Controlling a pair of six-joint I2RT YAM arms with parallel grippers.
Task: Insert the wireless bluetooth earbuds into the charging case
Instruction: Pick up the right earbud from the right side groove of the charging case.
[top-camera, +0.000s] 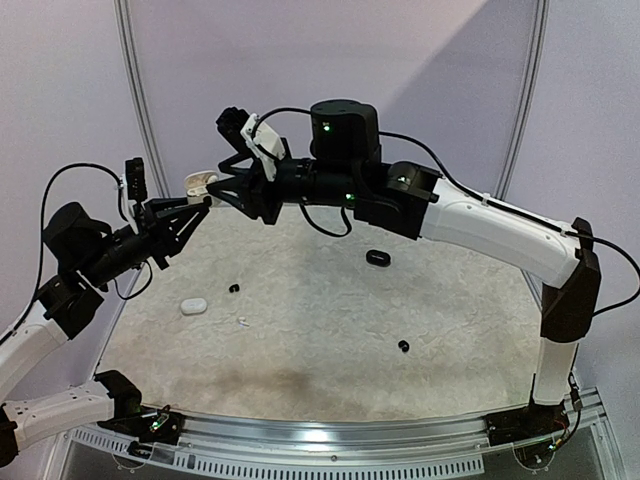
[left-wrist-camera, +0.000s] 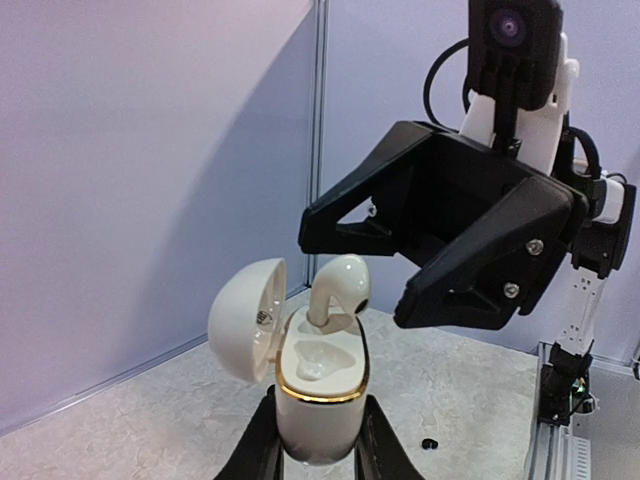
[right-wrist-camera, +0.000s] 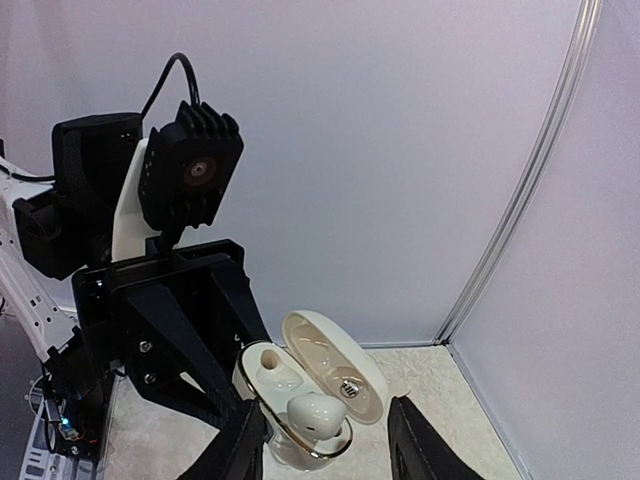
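One glossy white earbud (left-wrist-camera: 340, 285) stood stem-down in the open white, gold-rimmed charging case (left-wrist-camera: 320, 395), long axis upright, apparently not fully seated. Left jaws gripped the case aloft. Right jaws, open, straddled the earbud from the side. I judged a straight downward press necessary.

In the top view's upper left the right hand (right-wrist-camera: 328, 450) and left hand (left-wrist-camera: 322, 455) crowd together around the charging case (left-wrist-camera: 320, 400). Its raised lid (left-wrist-camera: 245, 320) blocks one side; an upright earbud (left-wrist-camera: 338, 290) stands beside the one open socket (left-wrist-camera: 315, 362).
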